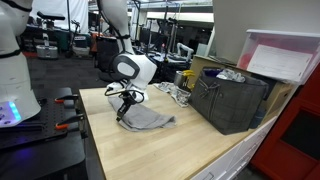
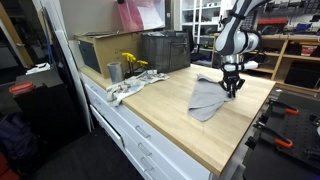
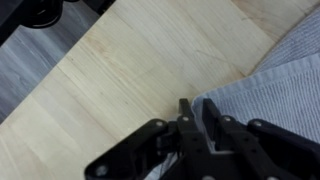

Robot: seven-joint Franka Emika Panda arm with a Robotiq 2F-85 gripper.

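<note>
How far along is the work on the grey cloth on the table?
Done: the grey fabric cloth lies rumpled on the light wooden table. In hand: the gripper is at its edge, jaws narrow; grip unclear. Left: probably spreading or folding it.

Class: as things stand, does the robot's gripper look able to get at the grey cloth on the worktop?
Likely yes. The gripper hangs at the edge of the grey cloth, which lies open on the worktop; nothing lies between them, and the dark tote stands well aside.

Grey ribbed cloth (image 2: 205,97), rumpled, lying approx flat on lt wood counter (image 2: 175,130).
</note>
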